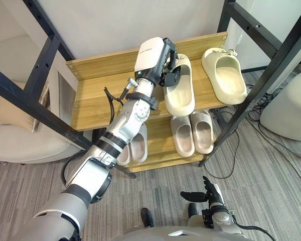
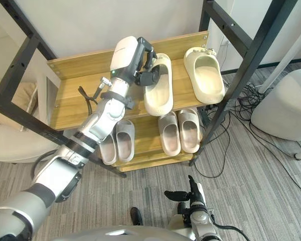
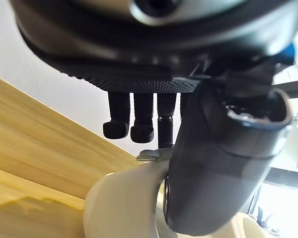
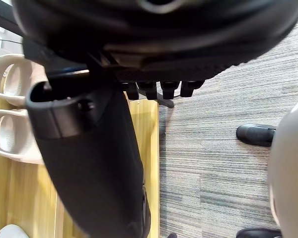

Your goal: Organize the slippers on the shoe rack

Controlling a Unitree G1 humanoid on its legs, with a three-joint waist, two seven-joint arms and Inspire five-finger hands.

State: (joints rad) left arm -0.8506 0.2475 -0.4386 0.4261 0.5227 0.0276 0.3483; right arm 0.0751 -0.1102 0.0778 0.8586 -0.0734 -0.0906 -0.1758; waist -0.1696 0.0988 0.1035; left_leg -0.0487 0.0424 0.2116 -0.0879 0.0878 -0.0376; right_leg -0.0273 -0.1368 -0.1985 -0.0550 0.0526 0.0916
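we see a wooden shoe rack [image 1: 90, 108] with smooth plank shelves on ribbed grey carpet [image 1: 271, 186], and black metal posts [image 1: 271, 65] crowding its sides. our left hand [image 1: 160, 57] pinches the rim of a chunky cream slipper [image 1: 179, 93] on the top shelf, near its mate [image 1: 224, 75], with open plank on its left. our right hand [image 1: 209, 193] hangs low, fingers straight

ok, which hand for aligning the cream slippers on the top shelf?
Left. The left hand pinches one cream slipper on the top shelf; the right hand hangs open, low by the floor.
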